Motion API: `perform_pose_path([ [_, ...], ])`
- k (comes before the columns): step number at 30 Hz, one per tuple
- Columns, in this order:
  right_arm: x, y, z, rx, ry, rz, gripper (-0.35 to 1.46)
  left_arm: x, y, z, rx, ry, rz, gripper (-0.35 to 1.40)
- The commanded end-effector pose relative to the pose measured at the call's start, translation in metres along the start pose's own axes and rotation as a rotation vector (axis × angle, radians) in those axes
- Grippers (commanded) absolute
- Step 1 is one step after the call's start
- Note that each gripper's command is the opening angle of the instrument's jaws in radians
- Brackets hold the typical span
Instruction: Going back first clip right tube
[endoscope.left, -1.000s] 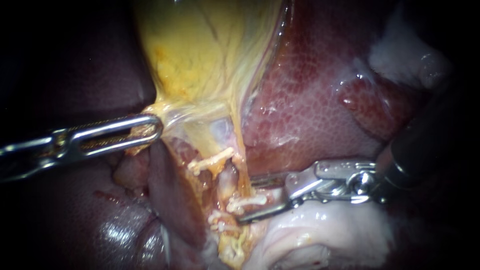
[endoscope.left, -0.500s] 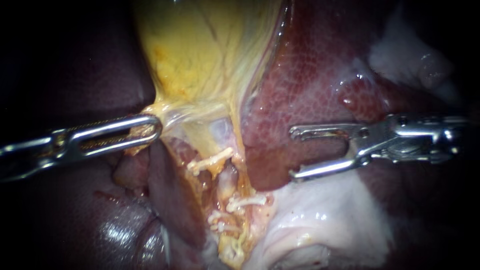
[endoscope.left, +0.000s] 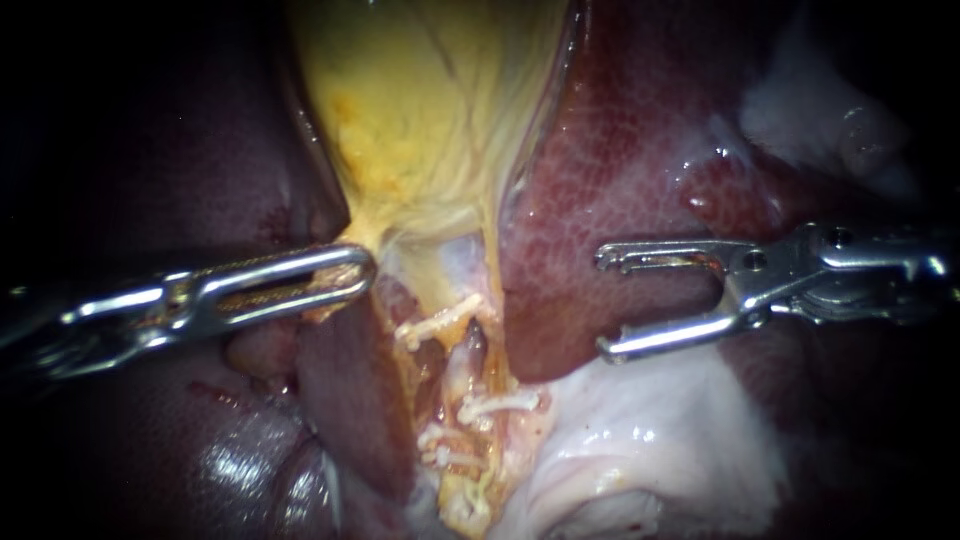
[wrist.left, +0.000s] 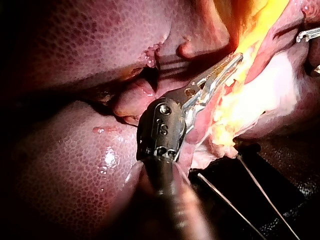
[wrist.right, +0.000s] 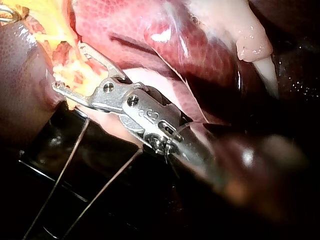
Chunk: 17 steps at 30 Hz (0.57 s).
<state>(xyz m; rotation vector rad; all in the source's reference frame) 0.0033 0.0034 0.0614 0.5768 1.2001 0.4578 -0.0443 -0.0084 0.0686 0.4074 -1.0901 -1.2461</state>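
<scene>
Slim silver right instrument (endoscope.left: 602, 302), jaws spread empty, is hanging off the white-clipped pale tube (endoscope.left: 465, 355), going-back step seemingly in hand; next, clearing the dark red liver (endoscope.left: 600, 150).

Thin wires (wrist.left: 224, 200) cross a black surface (wrist.left: 247, 200); the surroundings lie dark.

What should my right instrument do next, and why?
Probably draw the right instrument back along its shaft, farther from the tube. Its jaws stand open and empty over the liver, clips already sit on the tube, and the left instrument holds the gallbladder.
</scene>
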Motion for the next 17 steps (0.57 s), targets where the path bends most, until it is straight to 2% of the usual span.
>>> perform_pose_path([
  [1,0.0000,-0.0001,0.0000,0.000,0.000,0.000,0.60,0.0002,0.0000,0.0007,-0.002,0.009,0.001,-0.35],
  [5,0.0000,-0.0001,0.0000,-0.003,0.000,0.000,0.60,0.0011,-0.0001,0.0020,0.000,0.021,0.006,-0.35],
  [17,0.0001,-0.0002,0.0002,-0.004,0.000,0.000,0.60,0.0010,0.0000,0.0018,0.001,0.025,0.006,-0.35],
])
